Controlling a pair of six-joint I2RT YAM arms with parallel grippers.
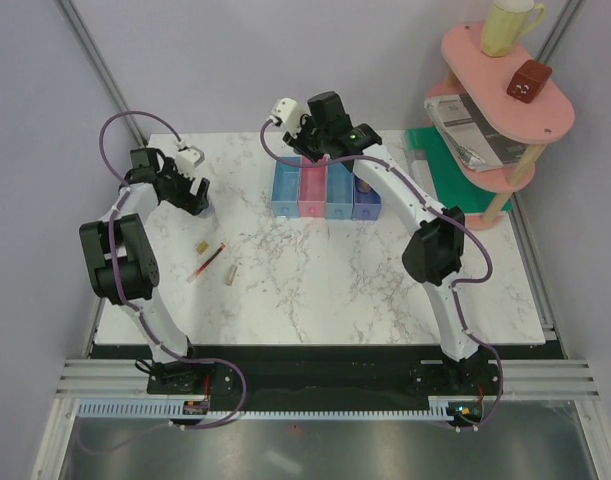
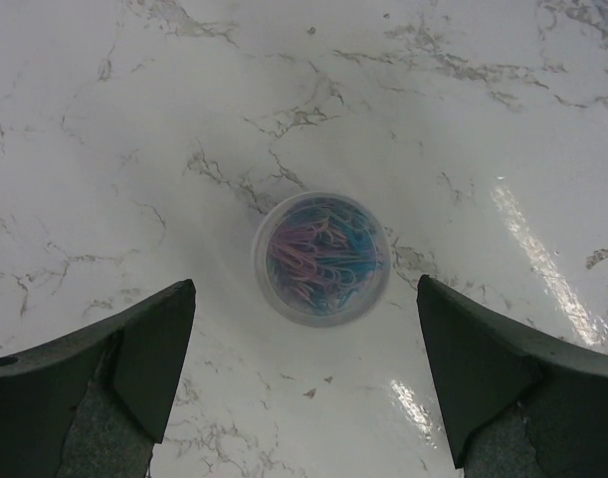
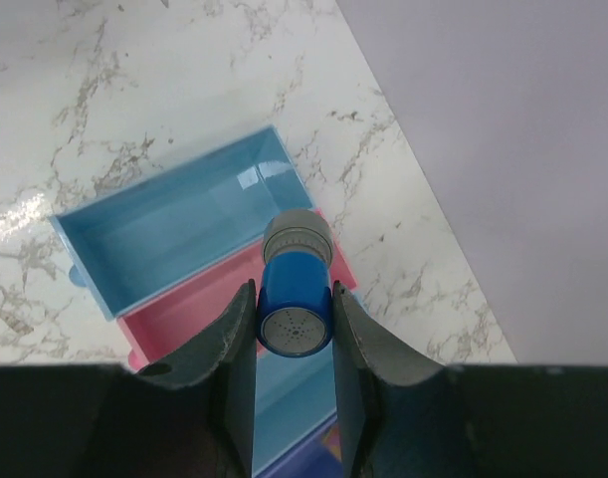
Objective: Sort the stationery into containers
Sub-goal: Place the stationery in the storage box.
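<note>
Bare marble [image 1: 315,280] all round clip tub [image 2: 320,259], bins [image 1: 285,195] open-topped, shelf stand [image 1: 560,115] at right

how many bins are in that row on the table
4, joined side by side at the far middle: blue bin leftmost, then pink bin, light blue bin, and purple-blue bin rightmost, partly hidden by the right arm.

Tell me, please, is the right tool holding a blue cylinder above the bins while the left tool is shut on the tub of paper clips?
Not quite: the left wrist view shows the left tool open, the tub of paper clips untouched. The right tool does hold the blue cylinder above the bins.
</note>
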